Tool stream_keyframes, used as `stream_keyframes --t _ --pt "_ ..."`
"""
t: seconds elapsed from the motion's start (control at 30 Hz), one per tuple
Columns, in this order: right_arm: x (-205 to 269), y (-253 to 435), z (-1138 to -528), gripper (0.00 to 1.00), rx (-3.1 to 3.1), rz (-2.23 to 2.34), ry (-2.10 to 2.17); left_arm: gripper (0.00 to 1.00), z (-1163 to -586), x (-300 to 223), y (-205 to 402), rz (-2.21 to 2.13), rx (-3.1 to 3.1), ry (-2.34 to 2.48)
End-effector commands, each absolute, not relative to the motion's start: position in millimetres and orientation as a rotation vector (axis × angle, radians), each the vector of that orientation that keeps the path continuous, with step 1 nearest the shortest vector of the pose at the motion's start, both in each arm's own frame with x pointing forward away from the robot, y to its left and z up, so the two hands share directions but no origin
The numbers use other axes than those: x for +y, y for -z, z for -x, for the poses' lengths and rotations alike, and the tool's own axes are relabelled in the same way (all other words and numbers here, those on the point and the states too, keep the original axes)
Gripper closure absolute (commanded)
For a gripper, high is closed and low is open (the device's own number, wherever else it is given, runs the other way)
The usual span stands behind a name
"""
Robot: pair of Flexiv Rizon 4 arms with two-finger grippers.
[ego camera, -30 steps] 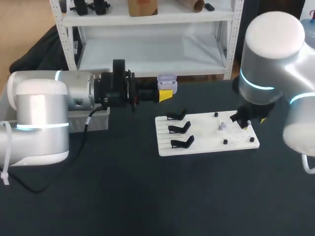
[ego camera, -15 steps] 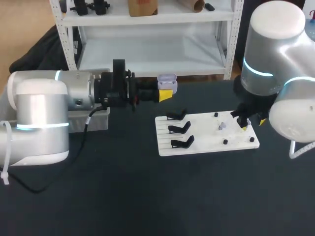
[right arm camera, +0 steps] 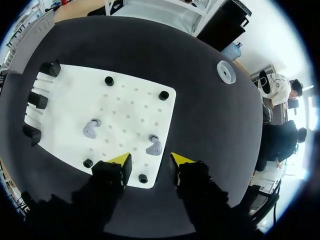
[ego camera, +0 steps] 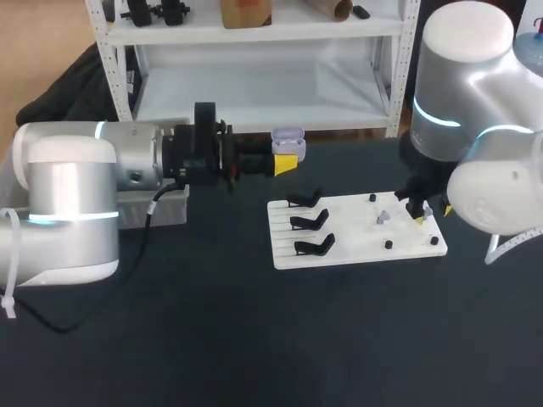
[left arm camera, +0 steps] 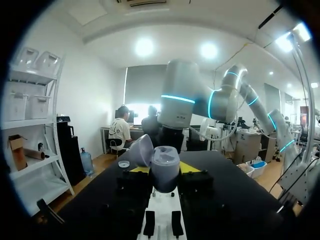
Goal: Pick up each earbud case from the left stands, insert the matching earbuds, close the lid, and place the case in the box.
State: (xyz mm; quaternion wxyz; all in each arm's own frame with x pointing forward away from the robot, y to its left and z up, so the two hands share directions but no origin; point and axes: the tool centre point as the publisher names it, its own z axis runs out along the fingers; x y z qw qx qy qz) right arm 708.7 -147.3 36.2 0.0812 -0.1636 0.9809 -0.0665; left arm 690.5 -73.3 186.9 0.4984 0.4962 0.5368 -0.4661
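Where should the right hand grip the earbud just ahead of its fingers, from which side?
Probably from straight above, pinching across the rounded body: the earbud sits on the white board, leaving only its sides free, and the open right hand hangs nearly over it.

My dark table and its load.
The black tabletop (ego camera: 254, 339) carries a white board (ego camera: 348, 237) lying flat right of the middle, its long sides running left to right and slightly askew. A grey box (ego camera: 165, 212) sits at the far left edge, well apart from the board. A small pale round disc (right arm camera: 226, 72) lies far right of the board.
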Motion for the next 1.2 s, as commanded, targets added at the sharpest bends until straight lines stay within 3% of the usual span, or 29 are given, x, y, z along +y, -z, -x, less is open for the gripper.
stream_keyframes --t 0.03,1.2 --pt "-145.3 -34.0 -711.1 0.56 2.935 0.473 0.210 1.00 -690.1 -73.0 -186.5 -1.198 1.297 1.127" --pt "-154.4 -28.8 -717.2 0.64 2.941 0.530 0.254 1.00 -690.1 -73.0 -186.5 -1.198 1.297 1.127"
